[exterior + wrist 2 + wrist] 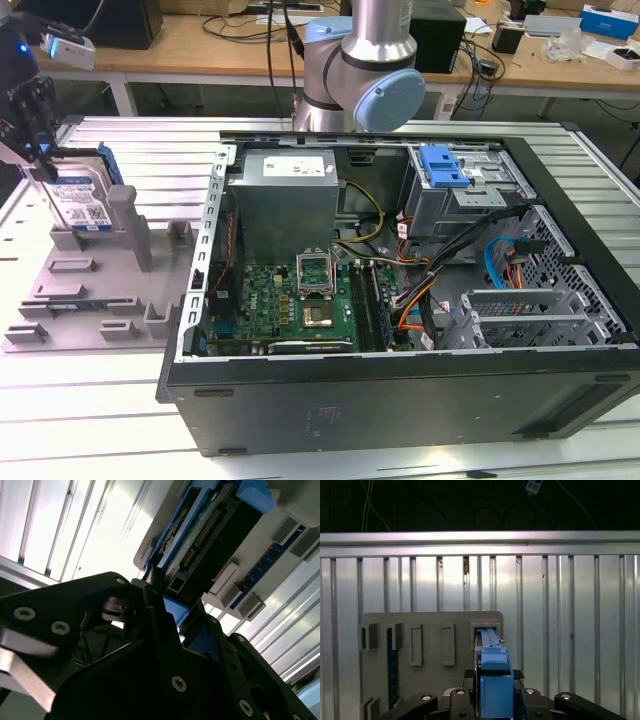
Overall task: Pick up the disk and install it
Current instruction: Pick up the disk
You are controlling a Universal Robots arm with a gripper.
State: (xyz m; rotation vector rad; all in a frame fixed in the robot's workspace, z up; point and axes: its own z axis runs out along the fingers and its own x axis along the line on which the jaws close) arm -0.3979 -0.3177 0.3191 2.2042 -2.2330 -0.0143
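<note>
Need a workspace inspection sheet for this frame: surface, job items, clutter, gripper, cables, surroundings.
Surface: slatted metal table, carrying a grey fixture and an open computer case.
Job's things: the disk stands on edge in a fixture slot, outside the case.
Clutter: a thin blue board sits in another fixture slot.
Grippers: gripper at the disk's upper edge, fingers closed on its blue carrier.
Cables: blue, orange and black cables run loose inside the case; more lie on the benches.
Surroundings: wooden benches behind, with boxes; arm base behind the case.
</note>
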